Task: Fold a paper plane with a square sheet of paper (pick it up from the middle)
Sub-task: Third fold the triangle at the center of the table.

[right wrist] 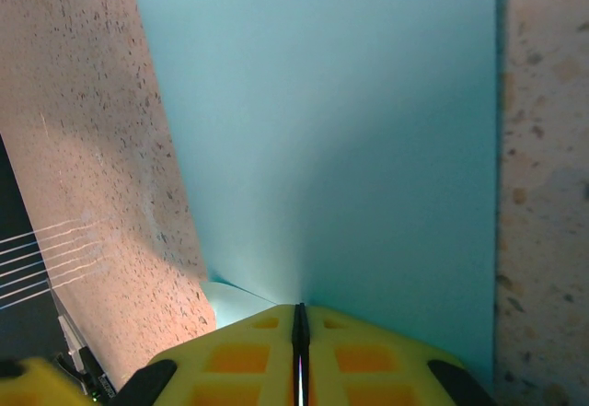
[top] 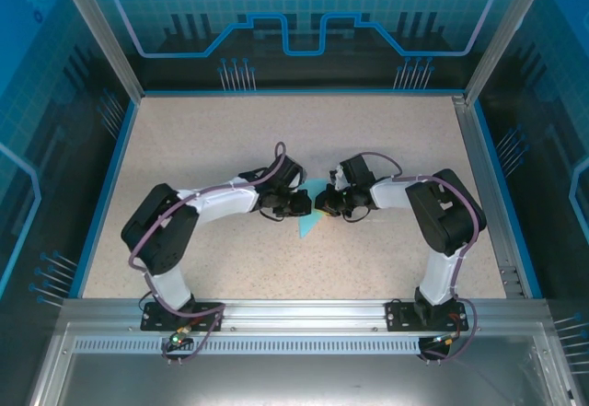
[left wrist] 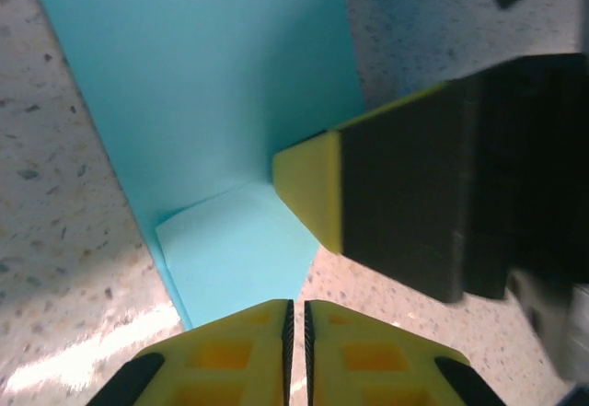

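Two grippers, both mine, meet tip to tip, and the sheet of paper (top: 308,223) lies between and just under them.

1. Left gripper (left wrist: 296,307): the fingers are drawn together, with a hairline gap between the pads. The paper runs up to the tips. I cannot tell whether an edge is nipped between them.

2. Right gripper (right wrist: 300,310): the fingers are nearly closed on the paper, which comes out of the seam between the pads and fans away ahead of the tips. From the left wrist, one of its yellow-tipped fingers (left wrist: 315,192) sits on the paper just ahead of my left fingertips.

3. Paper: light turquoise, matte and unmarked. A paler second layer (left wrist: 235,251) is folded over directly in front of my left tips. Beside my right tips, on their left, a small lip of paper (right wrist: 232,299) curls up. From above, a narrow wedge pokes out below both hands, toward my bases.

4. Surface: the table (top: 230,139) is speckled beige on every side of both hands.

5. Surroundings: a blue rim (top: 109,185) borders the table, with aluminium posts (top: 97,29) at the far corners. The wall panels (top: 304,10) carry blue printed line patterns. An aluminium rail (top: 304,314) crosses behind my hands and holds both arm bases.
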Motion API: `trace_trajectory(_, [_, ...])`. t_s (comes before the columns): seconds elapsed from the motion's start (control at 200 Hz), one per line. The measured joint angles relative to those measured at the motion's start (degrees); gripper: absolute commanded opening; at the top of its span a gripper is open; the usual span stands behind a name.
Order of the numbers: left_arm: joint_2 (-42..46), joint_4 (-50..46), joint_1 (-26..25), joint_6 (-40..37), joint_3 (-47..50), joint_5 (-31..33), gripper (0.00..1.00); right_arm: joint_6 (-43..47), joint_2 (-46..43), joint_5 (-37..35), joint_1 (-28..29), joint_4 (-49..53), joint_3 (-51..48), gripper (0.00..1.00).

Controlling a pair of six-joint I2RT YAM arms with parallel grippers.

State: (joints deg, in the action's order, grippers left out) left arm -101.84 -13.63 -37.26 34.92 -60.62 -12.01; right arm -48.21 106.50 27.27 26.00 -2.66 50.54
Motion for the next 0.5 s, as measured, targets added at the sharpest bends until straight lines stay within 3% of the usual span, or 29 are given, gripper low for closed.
trace_trajectory(0.3, [-5.40,5.25,2.01,4.66,1.68,-1.38,0.11,0.02,-0.81,0.15,0.00,0.74,0.00,0.12])
trace_trajectory(0.5, [-5.25,7.67,2.08,5.49,3.06,-1.62,0.10,0.48,-7.43,-0.94,-0.46,2.60,-0.90,0.13])
